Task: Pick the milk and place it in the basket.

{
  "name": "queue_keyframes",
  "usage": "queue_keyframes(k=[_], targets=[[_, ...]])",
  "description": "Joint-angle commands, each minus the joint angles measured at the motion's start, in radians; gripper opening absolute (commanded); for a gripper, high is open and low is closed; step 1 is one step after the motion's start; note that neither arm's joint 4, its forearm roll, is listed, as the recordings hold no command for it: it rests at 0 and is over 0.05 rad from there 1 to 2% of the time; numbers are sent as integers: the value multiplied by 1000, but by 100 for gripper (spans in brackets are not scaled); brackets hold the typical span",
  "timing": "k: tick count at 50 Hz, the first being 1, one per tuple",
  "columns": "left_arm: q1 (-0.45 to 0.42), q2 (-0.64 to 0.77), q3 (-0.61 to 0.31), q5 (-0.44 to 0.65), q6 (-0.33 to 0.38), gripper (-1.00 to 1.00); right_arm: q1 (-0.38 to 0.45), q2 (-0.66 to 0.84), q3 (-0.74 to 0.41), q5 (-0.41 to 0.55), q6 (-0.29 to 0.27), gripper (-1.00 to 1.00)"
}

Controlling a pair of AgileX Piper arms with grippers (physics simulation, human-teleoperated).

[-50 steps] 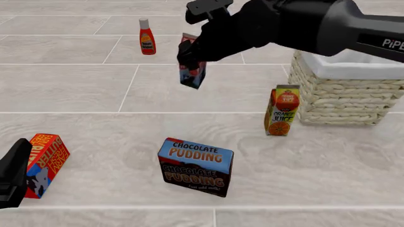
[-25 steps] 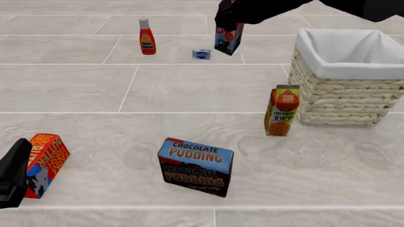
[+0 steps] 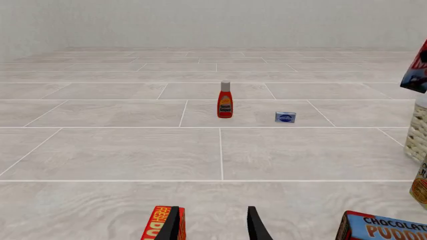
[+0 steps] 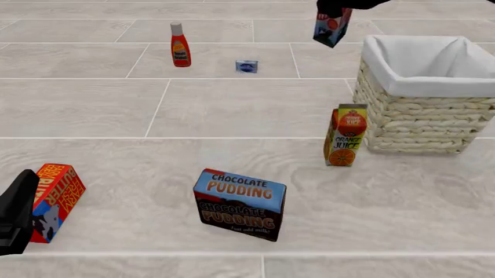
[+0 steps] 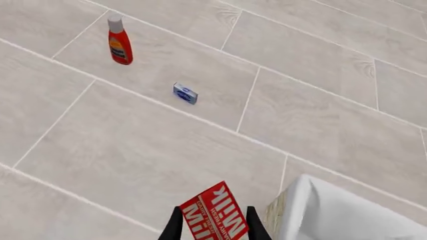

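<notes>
The milk [image 4: 332, 28] is a small red carton with a blue lower part, held high in the air at the top of the front view, just left of the basket's far-left corner. My right gripper [image 5: 212, 227] is shut on the milk [image 5: 215, 212], seen in the right wrist view with its white lettering; most of the arm is out of the front view. The basket [image 4: 418, 116] is pale wicker with a white lining, at the right; its corner also shows in the right wrist view [image 5: 333, 215]. My left gripper [image 3: 212, 227] is open and empty, low at the front left.
An orange juice carton [image 4: 345, 135] stands just left of the basket. A chocolate pudding box [image 4: 240, 204] lies front centre. A butter box [image 4: 55, 200] lies next to my left gripper [image 4: 15, 211]. A ketchup bottle [image 4: 180, 45] and a small blue packet [image 4: 247, 66] are at the back.
My right gripper has carried the milk up and to the right, from above the floor's middle to beside the basket's rim. The left arm has not moved.
</notes>
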State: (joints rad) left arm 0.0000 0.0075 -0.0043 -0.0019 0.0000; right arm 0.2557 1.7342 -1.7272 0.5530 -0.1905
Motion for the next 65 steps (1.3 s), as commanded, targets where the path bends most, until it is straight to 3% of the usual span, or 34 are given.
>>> queue_keyframes(k=[1, 20, 49, 65], targets=[[0, 0, 0, 0, 0, 100, -98, -21, -28, -5, 6, -100], [0, 0, 0, 0, 0, 100, -206, -43, 43, -35, -21, -100], [0, 0, 0, 0, 0, 100, -350, -23, 173, -149, 30, -100], [0, 0, 0, 0, 0, 100, -375, 47, 126, -145, 52, -100]])
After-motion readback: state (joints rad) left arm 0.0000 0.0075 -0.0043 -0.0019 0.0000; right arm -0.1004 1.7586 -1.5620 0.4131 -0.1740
